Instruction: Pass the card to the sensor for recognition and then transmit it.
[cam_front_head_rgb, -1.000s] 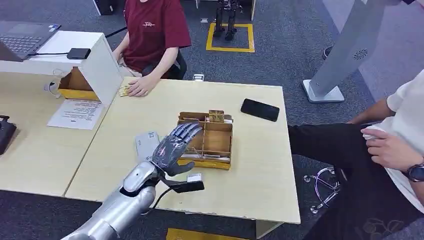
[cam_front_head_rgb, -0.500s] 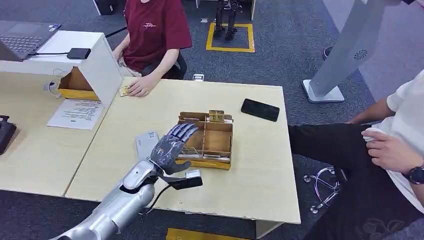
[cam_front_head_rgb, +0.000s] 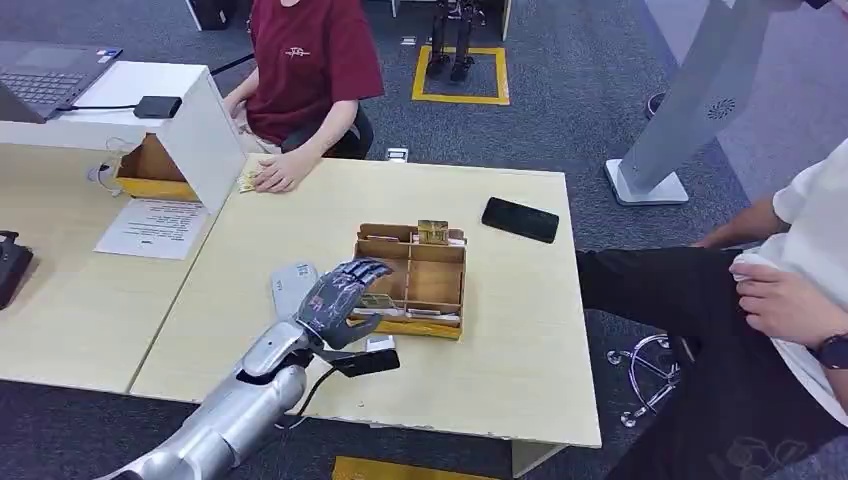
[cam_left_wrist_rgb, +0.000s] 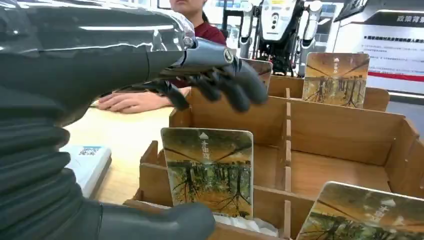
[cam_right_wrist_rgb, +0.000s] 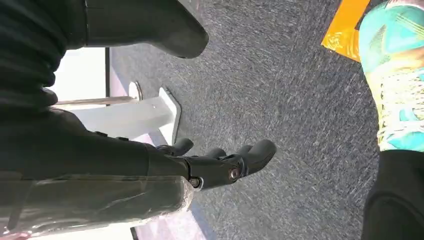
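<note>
The left hand (cam_front_head_rgb: 340, 300) hovers at the centre of the head view, holding nothing, fingers spread and curving over the near-left compartment of the wooden card box (cam_front_head_rgb: 412, 280), where an upright card (cam_left_wrist_rgb: 207, 170) stands between thumb and fingers without touching either. To grasp well, I judge, thumb and fingers should meet on the card's faces above the low front wall. The dividers crowd it; open bench (cam_front_head_rgb: 510, 340) lies right.

You stood over a pale wooden surface (cam_front_head_rgb: 500, 340) on grey carpet (cam_front_head_rgb: 560, 130), with a yellow floor square (cam_front_head_rgb: 461, 75) beyond.
</note>
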